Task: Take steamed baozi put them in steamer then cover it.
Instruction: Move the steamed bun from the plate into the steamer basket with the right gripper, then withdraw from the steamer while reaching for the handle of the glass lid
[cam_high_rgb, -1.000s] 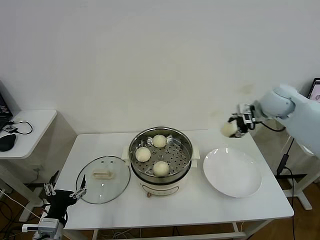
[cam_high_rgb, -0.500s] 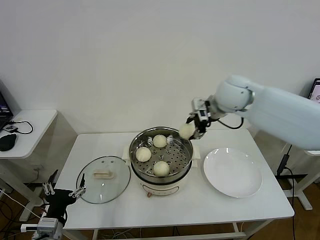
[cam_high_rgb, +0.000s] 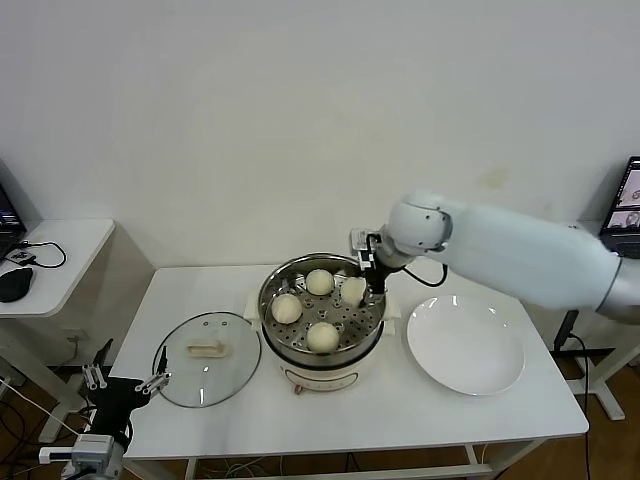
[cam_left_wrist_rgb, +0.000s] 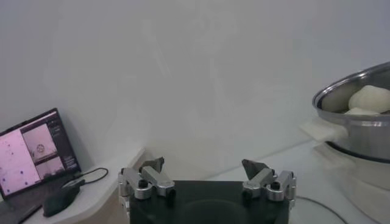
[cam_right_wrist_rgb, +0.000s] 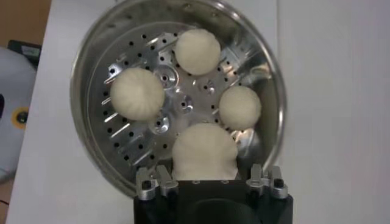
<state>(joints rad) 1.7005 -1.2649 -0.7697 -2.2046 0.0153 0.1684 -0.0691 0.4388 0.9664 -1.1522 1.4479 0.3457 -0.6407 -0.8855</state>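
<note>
Head view: last of the four steamed baozi (cam_high_rgb: 353, 290) clamped in the right gripper (cam_high_rgb: 366, 276) over the right inner edge of the steamer (cam_high_rgb: 322, 345) at frame centre, three others already on the perforated floor. Judged step: lowering and letting go of the fourth bun into the free spot; after that, fetching the cover (cam_high_rgb: 206, 346), lying flat on the desk (cam_high_rgb: 330, 415) left of the steamer. Empty white plate (cam_high_rgb: 465, 343) right of it. Left gripper (cam_high_rgb: 123, 380) parked at lower left, fingers apart, holding nothing. Left wrist view: fingers spread wide, steamer at right edge. Right wrist view: held bun (cam_right_wrist_rgb: 204, 151) between the fingers at lower centre, above the basket's open gap.
</note>
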